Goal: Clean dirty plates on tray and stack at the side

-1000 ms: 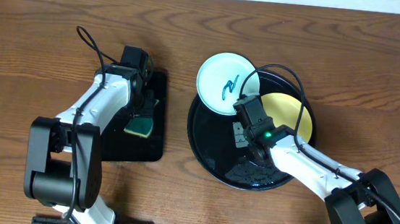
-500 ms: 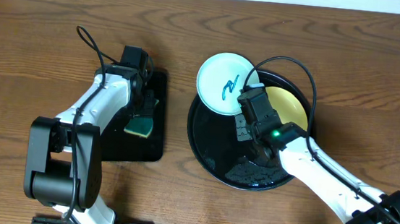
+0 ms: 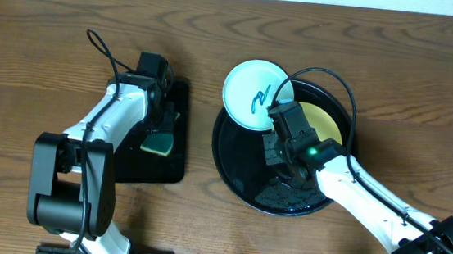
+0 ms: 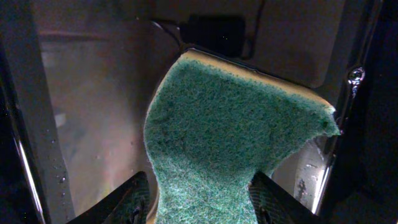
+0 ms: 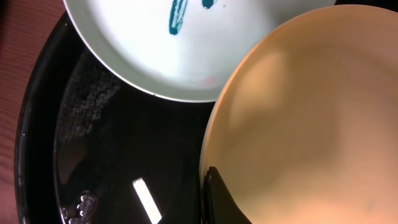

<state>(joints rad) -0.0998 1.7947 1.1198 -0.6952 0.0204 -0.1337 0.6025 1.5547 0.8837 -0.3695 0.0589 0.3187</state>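
The round black tray [image 3: 235, 170] holds a mint-white plate [image 3: 250, 92] with a teal scribble, lying over its upper-left rim. A pale yellow plate [image 3: 331, 125] lies on its right side. A third plate is not in view. My right gripper [image 3: 278, 144] is at the yellow plate's left edge. In the right wrist view one finger [image 5: 211, 186] lies on the yellow plate's [image 5: 311, 112] rim, beside the mint plate [image 5: 155, 50] and the tray [image 5: 93, 155]. The other finger is hidden. My left gripper [image 3: 161, 121] pinches a green sponge [image 4: 230, 137].
A rectangular black tray [image 3: 145, 169] lies left of the round tray, under my left gripper and the sponge [image 3: 158, 143]. Water drops and a wet smear show on the round tray's floor [image 5: 87, 93]. The table's wall edge runs along the top.
My right gripper has moved a little up, onto the yellow plate's left edge. The left arm and the sponge have not moved.
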